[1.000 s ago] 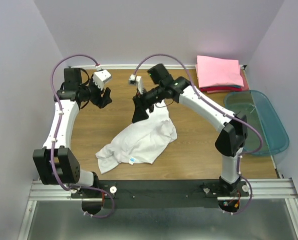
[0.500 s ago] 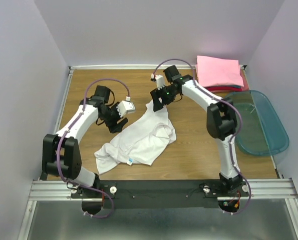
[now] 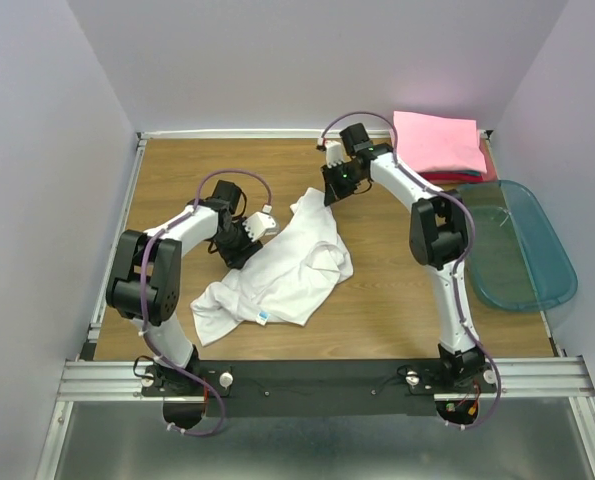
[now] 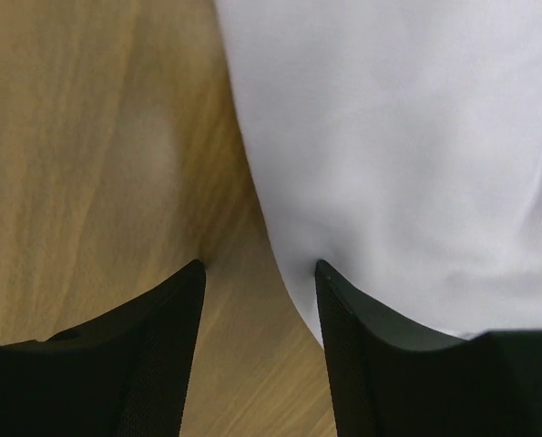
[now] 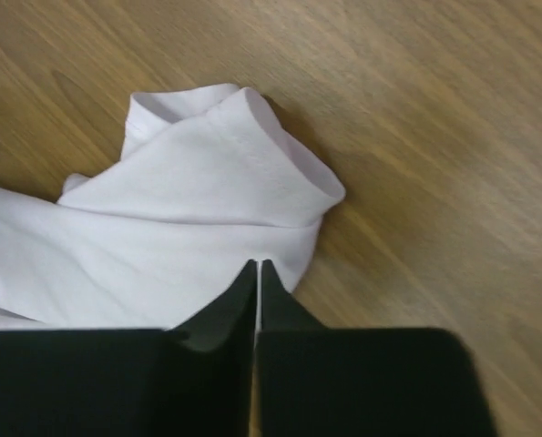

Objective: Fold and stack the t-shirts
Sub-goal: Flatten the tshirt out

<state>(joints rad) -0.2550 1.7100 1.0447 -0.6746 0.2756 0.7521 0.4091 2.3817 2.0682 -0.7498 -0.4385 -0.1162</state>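
Note:
A crumpled white t-shirt point(image 3: 287, 265) lies in the middle of the wooden table point(image 3: 177, 170). My left gripper point(image 3: 241, 245) is down at the shirt's left edge. In the left wrist view its fingers stand apart point(image 4: 257, 266), one on bare wood and the other on the edge of the t-shirt point(image 4: 398, 137), with that edge lying between them. My right gripper point(image 3: 333, 192) is at the shirt's far corner. In the right wrist view it is shut point(image 5: 258, 264) and empty at the edge of the white cloth point(image 5: 189, 200), just behind a hemmed sleeve end.
A stack of folded shirts with a pink one on top point(image 3: 437, 143) sits at the back right corner. A clear blue tub point(image 3: 522, 250) stands at the right edge of the table. Pale walls close in the table on three sides.
My left arm swung in from the back left and came down at the shirt's left edge. My right gripper moved toward the back right to the shirt's far corner and shut.

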